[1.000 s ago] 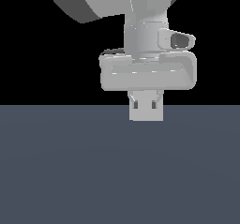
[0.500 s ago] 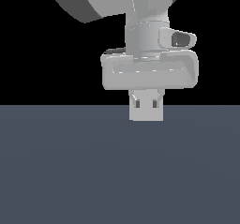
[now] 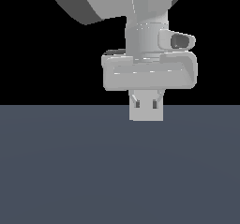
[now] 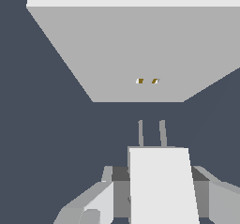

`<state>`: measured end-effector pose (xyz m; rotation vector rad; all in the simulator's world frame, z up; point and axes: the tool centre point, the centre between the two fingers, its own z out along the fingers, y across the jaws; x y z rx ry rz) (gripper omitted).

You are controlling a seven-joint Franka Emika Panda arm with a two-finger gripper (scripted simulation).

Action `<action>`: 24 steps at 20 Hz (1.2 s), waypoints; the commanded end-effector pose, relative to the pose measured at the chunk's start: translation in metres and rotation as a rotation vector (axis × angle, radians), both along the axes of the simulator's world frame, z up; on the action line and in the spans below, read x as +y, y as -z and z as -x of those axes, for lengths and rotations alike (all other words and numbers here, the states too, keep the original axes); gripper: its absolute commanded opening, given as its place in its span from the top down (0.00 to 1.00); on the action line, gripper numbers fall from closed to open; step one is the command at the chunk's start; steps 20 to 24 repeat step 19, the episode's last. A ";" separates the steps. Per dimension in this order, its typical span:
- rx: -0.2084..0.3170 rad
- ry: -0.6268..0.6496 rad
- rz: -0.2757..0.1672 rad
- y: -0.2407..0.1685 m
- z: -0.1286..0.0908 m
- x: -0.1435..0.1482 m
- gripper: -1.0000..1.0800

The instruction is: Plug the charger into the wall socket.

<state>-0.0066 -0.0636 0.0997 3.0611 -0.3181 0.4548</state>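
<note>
Wrist view shows the charger (image 4: 161, 185) in the lower middle of the frame, an off-white block with two thin prongs (image 4: 151, 133) standing out of its far end. The hand (image 4: 154, 197) is clamped on it, its grey fingers (image 4: 91, 204) pressed against both flanks of the block. Ahead of the prongs, in the upper half of the frame, stands the wall socket (image 4: 136, 54), a light-grey panel with two tiny orange holes (image 4: 147, 81) near its lower middle. A strip of dark table (image 4: 47, 148) shows between the prong tips and the panel's lower edge, so the two are apart, not touching. The prongs sit just right of the holes in this frame and look roughly parallel to them.

The exterior view gives the same picture from outside: the charger (image 3: 146, 109) hangs in the middle of the frame under the broad body of the hand (image 3: 146, 101), low over the table (image 3: 70, 171). The socket is visible there.

As I judge it, the pick-up is done and the charger is carried and turned toward the socket. What is left is the last approach: closing the gap, trimming the small sideways offset, and pushing the prongs home. Nothing is inserted yet.
</note>
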 end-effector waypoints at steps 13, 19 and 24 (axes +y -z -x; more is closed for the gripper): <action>-0.001 0.000 0.000 0.000 -0.042 -0.009 1.00; -0.001 0.000 0.000 0.000 -0.045 -0.009 1.00; -0.001 0.000 0.000 0.000 -0.045 -0.009 1.00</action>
